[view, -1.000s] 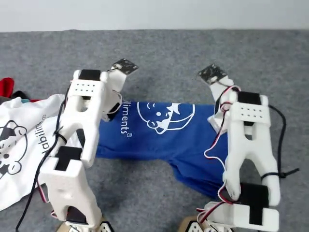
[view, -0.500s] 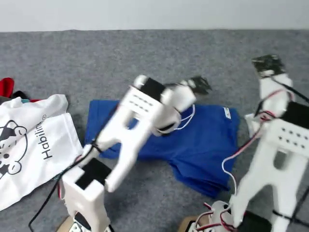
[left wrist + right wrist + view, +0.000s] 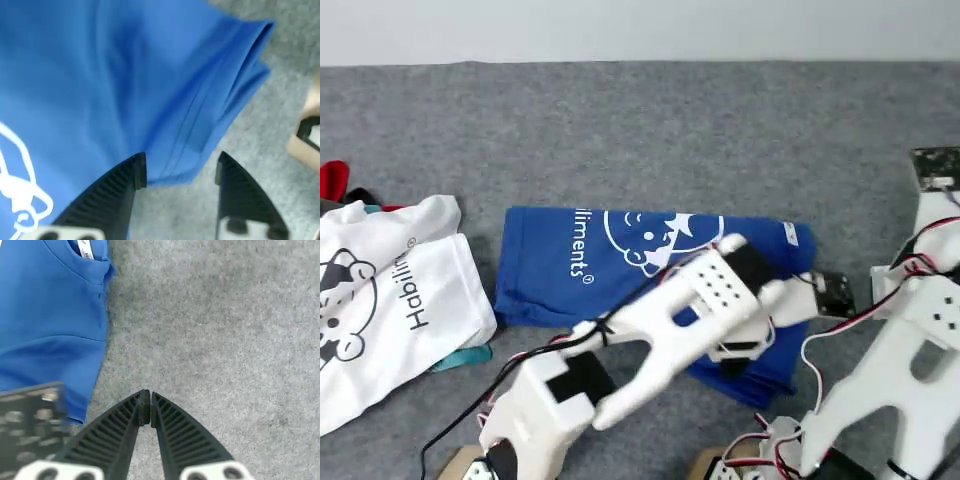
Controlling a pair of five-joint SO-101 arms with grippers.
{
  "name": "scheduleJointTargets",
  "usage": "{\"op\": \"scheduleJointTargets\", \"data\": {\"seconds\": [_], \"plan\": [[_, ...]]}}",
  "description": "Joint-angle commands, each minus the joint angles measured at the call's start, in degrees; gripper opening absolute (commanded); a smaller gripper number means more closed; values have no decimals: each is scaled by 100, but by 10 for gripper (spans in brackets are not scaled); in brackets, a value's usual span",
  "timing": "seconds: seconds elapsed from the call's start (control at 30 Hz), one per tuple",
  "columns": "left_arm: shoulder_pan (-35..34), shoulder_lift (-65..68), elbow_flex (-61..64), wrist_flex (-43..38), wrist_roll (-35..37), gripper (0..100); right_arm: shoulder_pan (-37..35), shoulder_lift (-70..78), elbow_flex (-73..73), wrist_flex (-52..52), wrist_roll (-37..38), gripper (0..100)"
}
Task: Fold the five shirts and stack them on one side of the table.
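Left gripper [image 3: 181, 162] swung over the half-folded blue shirt [image 3: 540, 275], wide apart, empty; right gripper [image 3: 149, 396] beside it, closed, empty; white shirt [image 3: 390, 290] still to fold.

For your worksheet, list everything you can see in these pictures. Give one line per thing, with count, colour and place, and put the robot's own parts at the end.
blue shirt: one, blue with white print, partly folded, mid-table
white shirt: at least one, white with black print, table's left side
red cloth: one, red, left edge, beyond the white shirt
teal cloth: one, teal, peeking from under the white shirt
table: one, grey carpet-like surface
left gripper: one, black, open astride the blue shirt's folded edge
right gripper: one, black, shut, over bare table beside the blue shirt
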Motion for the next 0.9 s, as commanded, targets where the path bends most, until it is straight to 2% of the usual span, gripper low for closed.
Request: {"op": "scheduleJointTargets", "data": {"seconds": [0.0, 0.17, 0.37, 0.87], "plan": [[97, 290, -532, -70, 44, 240, 84, -277, -316, 48, -53, 9], [114, 949, -1042, 88, 26, 240, 84, -277, -316, 48, -62, 9], [352, 1398, -1481, 756, 9, 239, 84, -268, -316, 48, -62, 9], [308, 1829, -1376, 589, 53, 235, 84, -233, -316, 40, -70, 9]]}}
